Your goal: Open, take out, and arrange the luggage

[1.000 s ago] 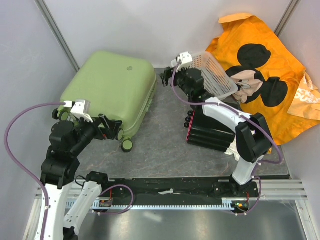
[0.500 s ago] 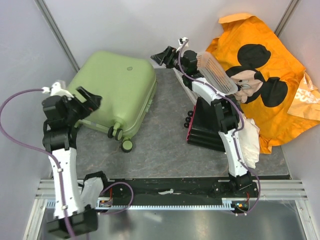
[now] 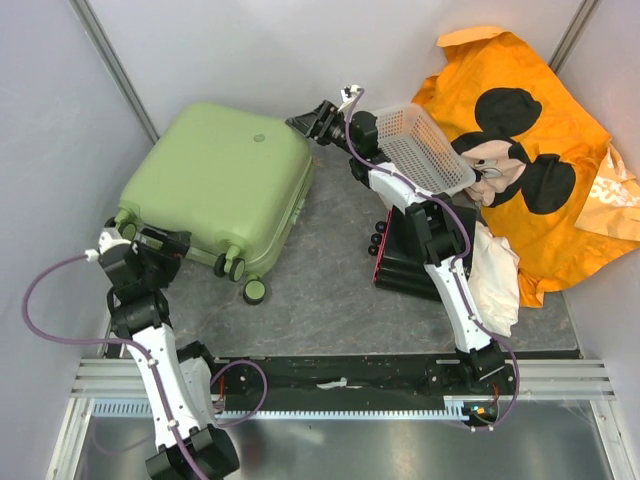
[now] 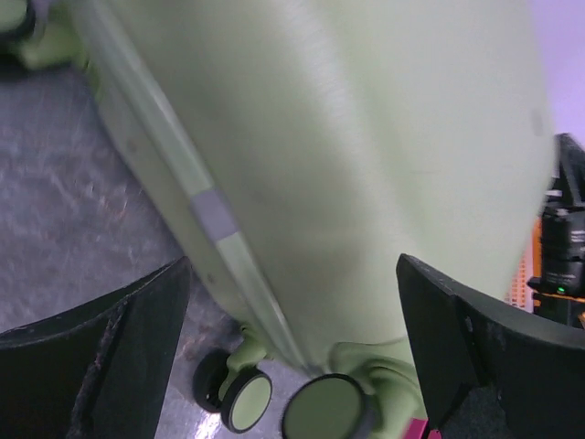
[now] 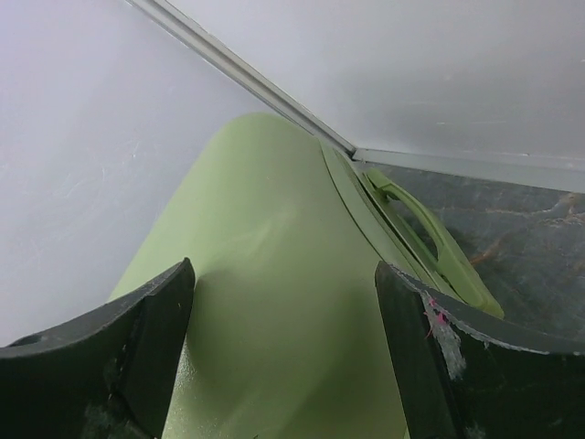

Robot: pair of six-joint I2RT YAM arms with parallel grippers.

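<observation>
Grey table point(image 3: 330, 270): shut luggage point(image 3: 220, 180), round emblem point(image 3: 259, 137) unreadable; Mickey-print orange cloth point(image 3: 520, 150).

Plain pale walls point(image 3: 250, 50) close the scene at the top and sides, with slanting metal struts point(image 3: 115, 70) in the upper left and upper right. The table point(image 3: 330, 280) is grey and marbled. An orange cartoon-mouse cloth point(image 3: 560, 110) drapes the upper right. A silver rail point(image 3: 380, 411) crosses the bottom. Light is soft and even.

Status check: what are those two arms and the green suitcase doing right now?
Left gripper open at wheel end; right gripper open at far corner. Green suitcase shut, lying flat. White mesh basket, black box stand apart, rightward.
</observation>
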